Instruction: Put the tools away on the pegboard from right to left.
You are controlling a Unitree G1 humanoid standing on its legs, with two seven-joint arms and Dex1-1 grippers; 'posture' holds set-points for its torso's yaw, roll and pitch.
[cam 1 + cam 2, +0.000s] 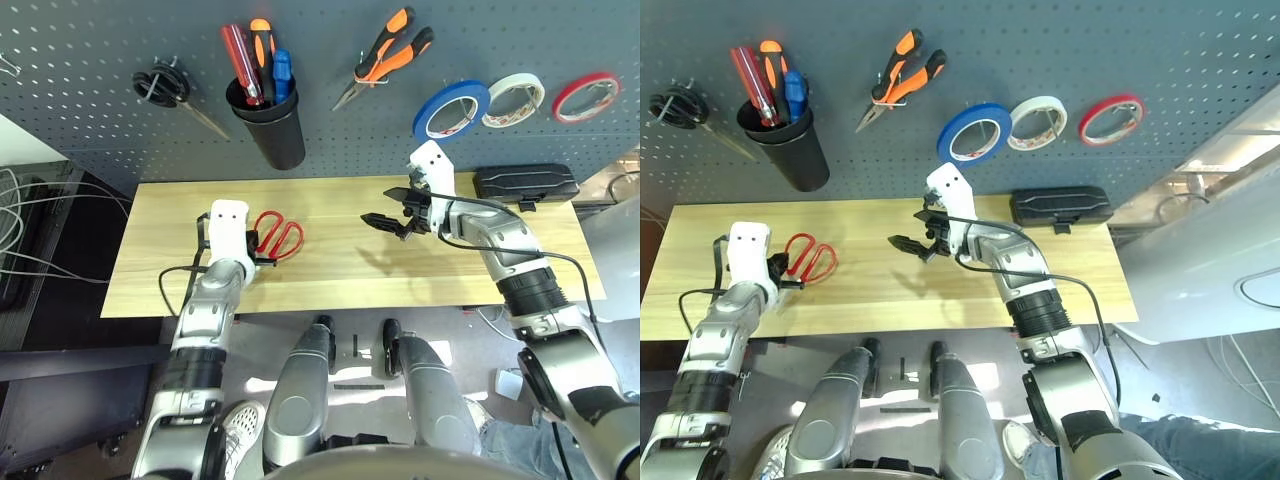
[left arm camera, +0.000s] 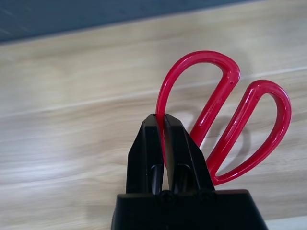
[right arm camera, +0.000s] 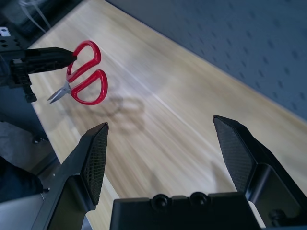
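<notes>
- Dangling, as it seems, above the wooden table [image 1: 340,230], the red-handled scissors [image 2: 214,105] sit left of centre in the left eye view; the left gripper [image 2: 160,116] has its fingers pinched tight on one handle loop.
- The right gripper [image 3: 160,122], right of centre, gapes wide and holds nothing.
- Risk: held by one loop only, the scissors could pivot or spread, then miss a hook.
- Risk: a reach that strays sideways at the upper left could knock the black cup [image 1: 275,140].
- Counts: one pegboard [image 1: 330,30] across the top; on it, one cup with three screwdrivers [image 1: 262,45], one pair of pliers [image 1: 372,66], one pair of black-handled scissors [image 1: 160,82] and three tape rings [image 1: 425,115], coloured blue, white and red.
- One black case [image 1: 525,183], middle right.
</notes>
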